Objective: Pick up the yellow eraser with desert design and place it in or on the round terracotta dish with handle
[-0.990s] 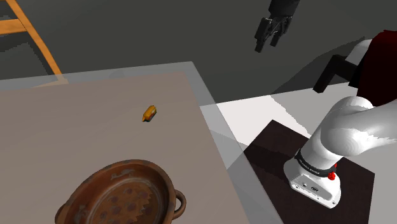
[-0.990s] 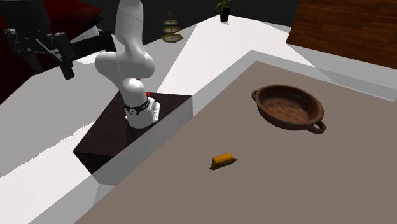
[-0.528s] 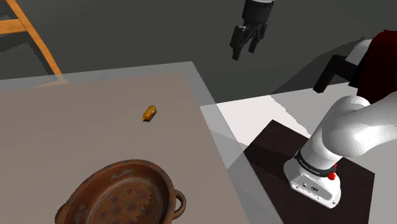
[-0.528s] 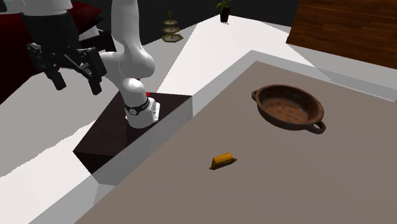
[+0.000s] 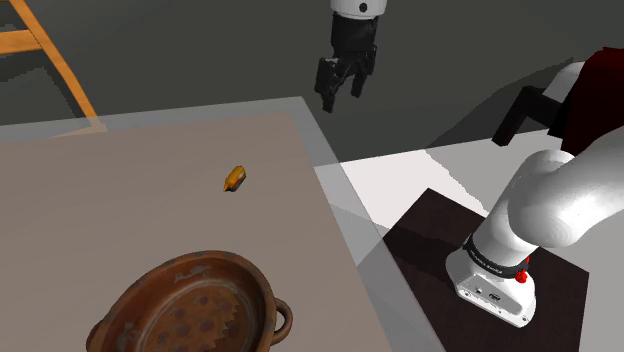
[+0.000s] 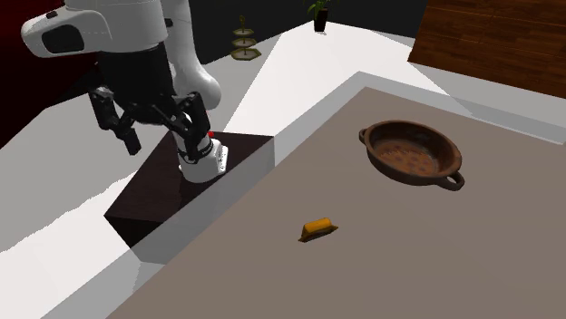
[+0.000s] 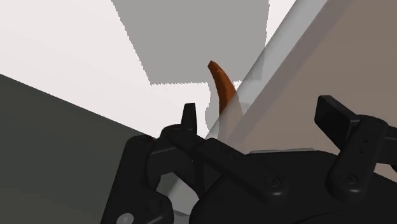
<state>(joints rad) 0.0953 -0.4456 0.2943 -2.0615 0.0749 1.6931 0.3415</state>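
Up in the air off the counter's (image 5: 120, 200) edge, on the side of the stand (image 6: 154, 204): jaws open and empty, black fingers (image 6: 132, 141) spread well apart, tips down. Just right of the counter's far corner in the shoulder view; in the second exterior view, hanging from the white arm (image 6: 91, 27) over the dark stand and the pale floor. From the wrist, the counter's pale edge slanting between the parted fingers, and past them a curved red-brown shape (image 7: 221, 86), too unclear to name. Well apart from the jaws, flat on the bare grey-brown top: small yellow-orange eraser (image 5: 235, 179), touched by nothing, somewhat in from the edge nearest the stand. Farther along the counter and well apart from the eraser: round brown dish (image 5: 185, 305), upright, a loop handle at each end, cut by the shoulder view's lower edge and nearer that camera than the eraser. Beyond the counter's far side, at the shoulder view's upper left: slanted wooden frame (image 5: 40, 45). Far back in the second exterior view: small tiered rack (image 6: 242, 41) and potted plant (image 6: 319, 13) on the floor, wood panel (image 6: 494, 41) at the upper right.
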